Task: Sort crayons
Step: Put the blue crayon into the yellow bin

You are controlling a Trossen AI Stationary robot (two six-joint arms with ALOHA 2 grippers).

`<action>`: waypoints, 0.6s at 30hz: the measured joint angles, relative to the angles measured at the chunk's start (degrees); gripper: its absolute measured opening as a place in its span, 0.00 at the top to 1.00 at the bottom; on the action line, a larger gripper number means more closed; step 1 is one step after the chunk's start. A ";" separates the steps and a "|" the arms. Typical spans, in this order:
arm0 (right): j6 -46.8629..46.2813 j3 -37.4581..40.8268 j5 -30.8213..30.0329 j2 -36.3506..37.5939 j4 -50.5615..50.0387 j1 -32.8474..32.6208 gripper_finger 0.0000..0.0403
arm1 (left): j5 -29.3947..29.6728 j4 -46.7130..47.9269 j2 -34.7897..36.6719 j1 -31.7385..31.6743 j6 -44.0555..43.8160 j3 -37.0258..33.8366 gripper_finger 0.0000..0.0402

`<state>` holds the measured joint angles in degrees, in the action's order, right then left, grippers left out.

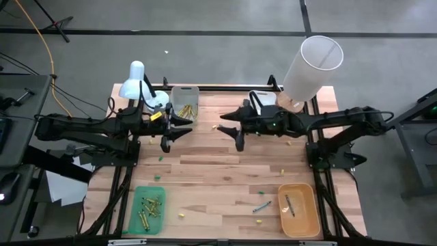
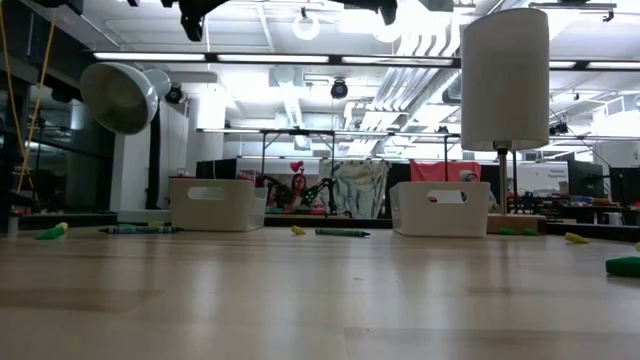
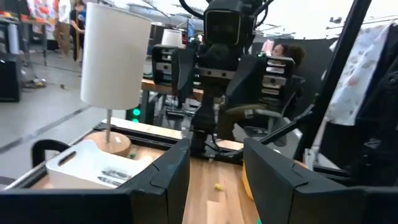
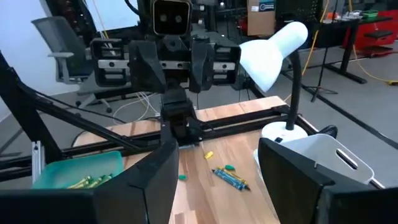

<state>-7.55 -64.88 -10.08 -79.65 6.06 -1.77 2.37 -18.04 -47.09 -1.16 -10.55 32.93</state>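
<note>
From above, the left gripper [image 1: 179, 130] and right gripper [image 1: 229, 123] are hovering open and empty beside the white rectangular bin [image 1: 184, 101] holding yellow crayons [image 1: 185, 111]; in the low view, a teal crayon [image 2: 343, 232] is lying between both white bins; both wrist views are showing fingers spread wide.

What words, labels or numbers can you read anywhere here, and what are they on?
No text is readable in any view.
Cardboard box in the room behind: a small blue label, too blurred to read.
Crayons on the table: wrappers too small to read.
White bins, lamps and trays: no markings visible.
</note>
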 joint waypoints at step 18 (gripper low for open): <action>-12.80 -2.38 -6.24 -5.51 -8.77 4.50 0.47 | 3.48 -11.96 0.22 0.06 -0.05 0.02 0.65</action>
<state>-20.35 -67.26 -16.32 -85.16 -2.71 2.73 5.85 -30.01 -46.87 -1.10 -10.61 32.95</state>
